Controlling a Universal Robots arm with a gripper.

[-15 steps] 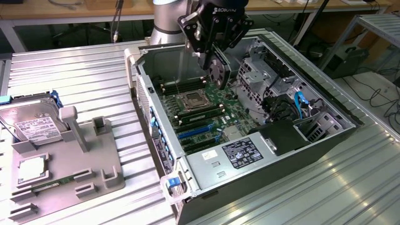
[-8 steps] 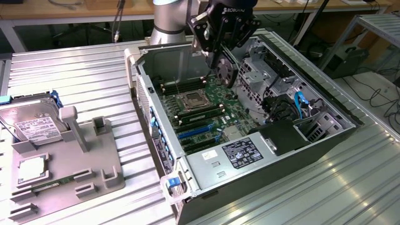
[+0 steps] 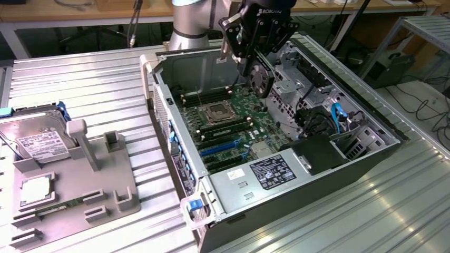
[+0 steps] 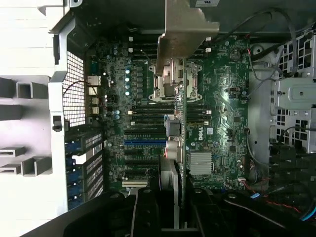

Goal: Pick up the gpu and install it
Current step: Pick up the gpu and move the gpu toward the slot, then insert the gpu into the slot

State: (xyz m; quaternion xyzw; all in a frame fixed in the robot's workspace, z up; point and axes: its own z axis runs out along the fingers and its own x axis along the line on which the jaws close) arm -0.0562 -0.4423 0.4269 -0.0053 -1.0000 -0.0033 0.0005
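The gpu (image 3: 257, 79) hangs edge-down over the open computer case (image 3: 176, 153), its black fan cooler facing the exterior view's left and front. My gripper (image 3: 252, 60) is shut on its upper edge. In the wrist view the gpu (image 4: 178, 148) appears edge-on as a thin green card between my two black fingers (image 4: 148, 212), with its silver end bracket (image 4: 185, 29) at the far end. It hovers above the motherboard (image 3: 228, 124), over the region of the CPU socket (image 3: 214, 112) and memory slots, apart from the blue expansion slots (image 4: 145, 141).
A power supply (image 3: 271, 174) and drive bays with cables (image 3: 338, 118) sit inside the case. On the exterior view's left, a grey fixture (image 3: 84, 153) holds a hard drive (image 3: 39, 137), a CPU (image 3: 35, 190) and a memory stick (image 3: 52, 209). The table (image 3: 365, 216) is ribbed metal.
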